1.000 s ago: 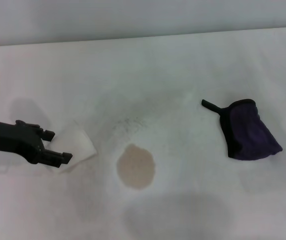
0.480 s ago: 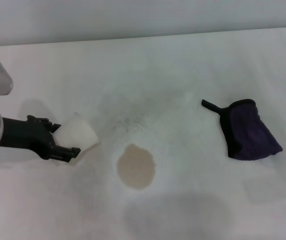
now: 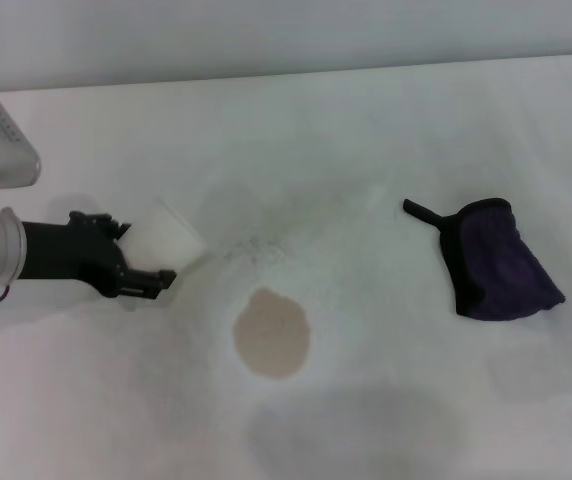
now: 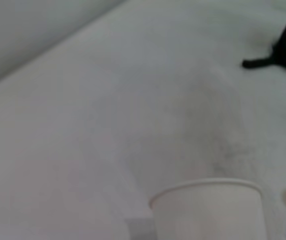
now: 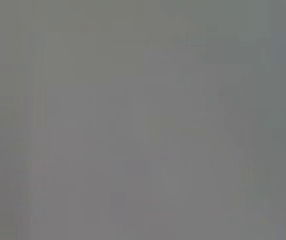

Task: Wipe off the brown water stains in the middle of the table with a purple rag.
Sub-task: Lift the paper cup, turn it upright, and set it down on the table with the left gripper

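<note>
Far left, the left gripper [image 3: 138, 256] is open at a white paper cup [image 3: 169, 238], tipped on its side. Centre of the table [image 3: 366, 120], the brown water stains [image 3: 272, 333] sit untouched. Over right lies the purple rag [image 3: 494, 262], well apart.

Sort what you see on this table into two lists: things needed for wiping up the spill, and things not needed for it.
Needed for the job:
- brown water stain, mid-table
- purple rag, lying apart to the stain's right, untouched
- table

Not needed:
- white paper cup, at the open left hand
- faint grey speckled smudge just beyond the stain
</note>
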Tool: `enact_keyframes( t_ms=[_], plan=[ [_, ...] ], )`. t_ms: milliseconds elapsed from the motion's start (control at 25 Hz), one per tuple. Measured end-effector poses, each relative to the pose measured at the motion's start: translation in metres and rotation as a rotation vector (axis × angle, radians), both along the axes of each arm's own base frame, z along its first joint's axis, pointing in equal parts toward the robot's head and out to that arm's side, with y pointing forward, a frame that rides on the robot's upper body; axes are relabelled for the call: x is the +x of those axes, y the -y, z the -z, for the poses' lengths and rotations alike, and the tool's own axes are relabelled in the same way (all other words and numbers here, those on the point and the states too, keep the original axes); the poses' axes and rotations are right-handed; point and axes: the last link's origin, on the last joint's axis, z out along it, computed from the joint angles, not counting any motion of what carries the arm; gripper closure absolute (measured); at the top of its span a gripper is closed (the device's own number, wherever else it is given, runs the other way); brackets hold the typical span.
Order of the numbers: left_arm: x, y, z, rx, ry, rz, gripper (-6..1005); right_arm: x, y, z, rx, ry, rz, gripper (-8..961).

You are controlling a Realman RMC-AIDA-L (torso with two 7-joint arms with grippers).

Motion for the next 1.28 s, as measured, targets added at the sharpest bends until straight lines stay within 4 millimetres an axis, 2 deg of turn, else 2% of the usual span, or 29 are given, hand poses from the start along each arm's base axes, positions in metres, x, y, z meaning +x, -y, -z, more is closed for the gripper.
enact_keyframes(
  t_ms=[240,600,680,760,1040,1280],
  plan=[
    [0.0,0.005,0.002,0.071,0.129,0.086,127,0.0,-0.002,0.0,-0.002,-0.001,0.001,97],
    [-0.015,0.026,0.005,0.261,0.312,0.185,126,-0.001,-0.004,-0.003,-0.001,0.009,-0.009,97],
    [-0.015,0.026,0.005,0.261,0.312,0.185,126,-0.001,-0.005,-0.003,0.0,0.012,-0.011,97],
    [-0.027,0.039,0.012,0.361,0.365,0.19,127,-0.002,-0.006,-0.004,0.002,0.016,-0.015,97],
    [-0.041,0.058,0.021,0.429,0.396,0.155,126,-0.004,-0.008,-0.007,0.008,0.024,-0.029,97],
    [-0.047,0.064,0.024,0.451,0.407,0.12,126,-0.004,-0.011,-0.007,0.006,0.029,-0.027,97]
  ],
)
